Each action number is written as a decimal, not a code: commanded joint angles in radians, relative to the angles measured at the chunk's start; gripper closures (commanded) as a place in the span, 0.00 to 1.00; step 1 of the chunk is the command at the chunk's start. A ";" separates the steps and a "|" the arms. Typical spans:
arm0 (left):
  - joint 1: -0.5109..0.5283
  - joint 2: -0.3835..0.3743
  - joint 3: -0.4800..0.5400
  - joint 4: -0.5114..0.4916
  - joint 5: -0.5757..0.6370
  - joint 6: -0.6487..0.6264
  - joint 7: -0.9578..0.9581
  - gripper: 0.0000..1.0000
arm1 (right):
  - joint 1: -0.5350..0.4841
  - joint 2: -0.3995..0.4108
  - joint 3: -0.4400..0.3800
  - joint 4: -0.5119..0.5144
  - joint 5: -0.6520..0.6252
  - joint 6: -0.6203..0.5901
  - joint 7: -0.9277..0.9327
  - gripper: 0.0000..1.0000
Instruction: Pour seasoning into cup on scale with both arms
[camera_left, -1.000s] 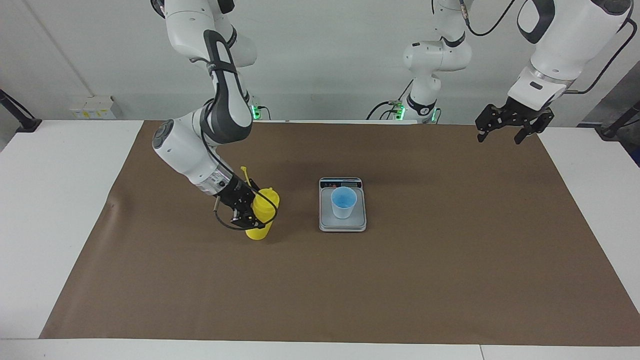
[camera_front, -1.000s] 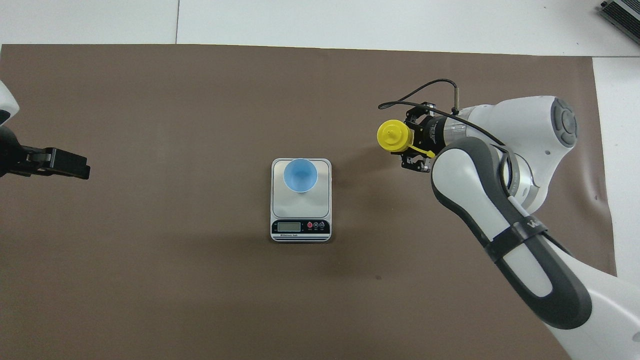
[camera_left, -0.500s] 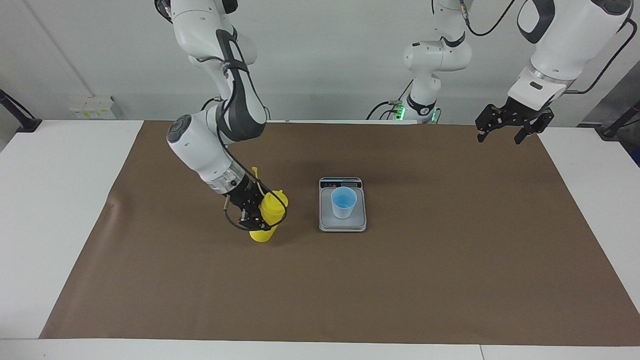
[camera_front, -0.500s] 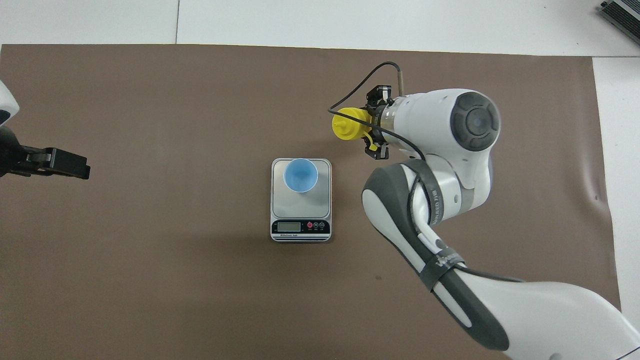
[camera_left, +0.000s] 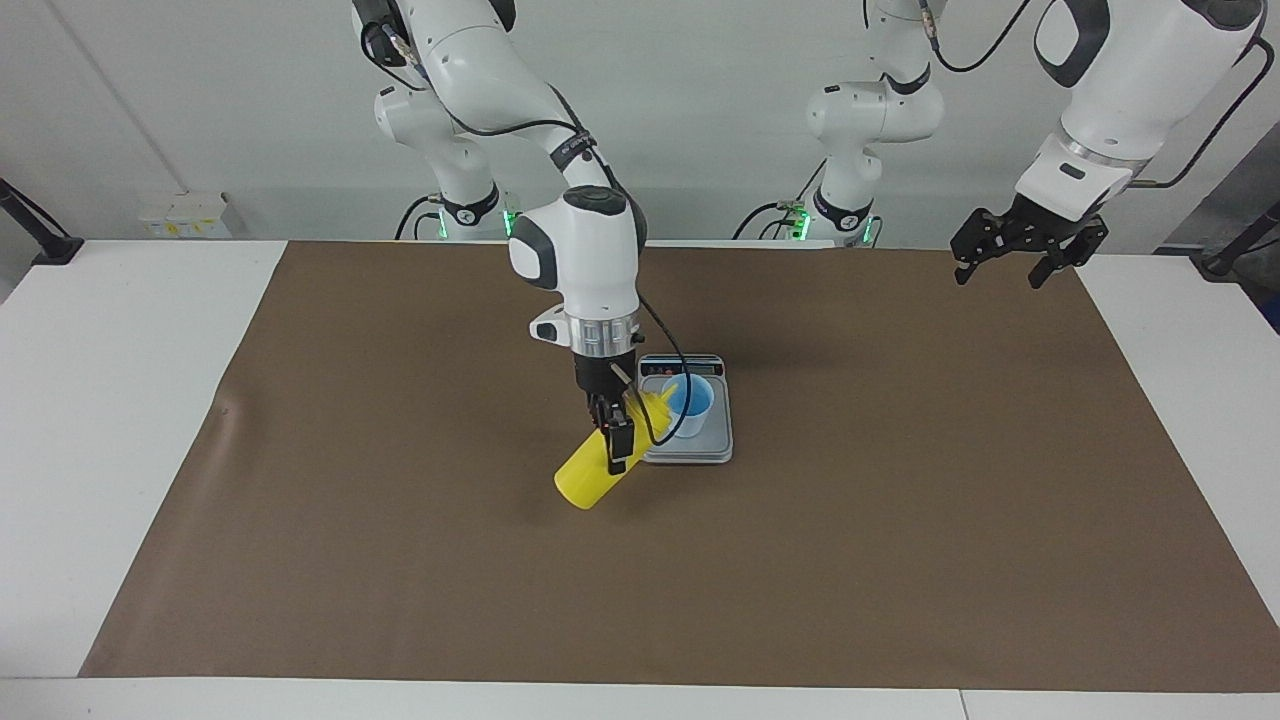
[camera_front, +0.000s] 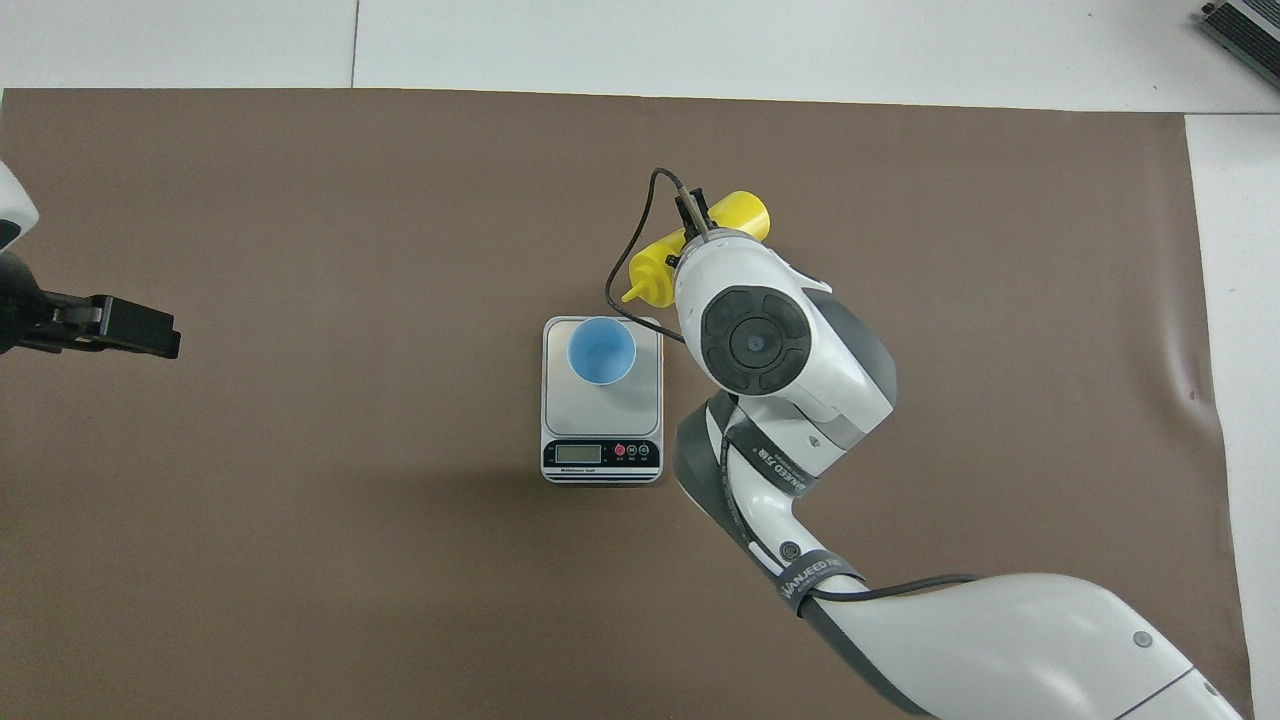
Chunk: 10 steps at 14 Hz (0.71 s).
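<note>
Yellow seasoning (camera_left: 585, 478) tilted, nozzle toward the cup (camera_left: 689, 405) (pale blue).

One yellow seasoning bottle (camera_left: 590, 474), one blue cup (camera_left: 690, 402), one scale (camera_left: 700, 447), one brown mat (camera_left: 900, 520), two arms, two grippers.

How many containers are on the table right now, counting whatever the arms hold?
2. The cup stands on the scale. The yellow seasoning bottle is tilted in the right gripper, nozzle toward the cup. The left gripper holds nothing. No others visible.
</note>
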 joint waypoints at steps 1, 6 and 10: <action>0.009 -0.027 -0.004 -0.029 -0.009 0.007 0.002 0.00 | 0.005 0.011 0.000 0.027 -0.108 0.016 0.061 1.00; 0.009 -0.027 -0.004 -0.029 -0.009 0.007 0.002 0.00 | 0.052 0.001 -0.002 0.027 -0.365 -0.064 0.129 1.00; 0.009 -0.027 -0.002 -0.029 -0.009 0.007 0.002 0.00 | 0.075 0.001 -0.003 0.050 -0.431 -0.076 0.129 1.00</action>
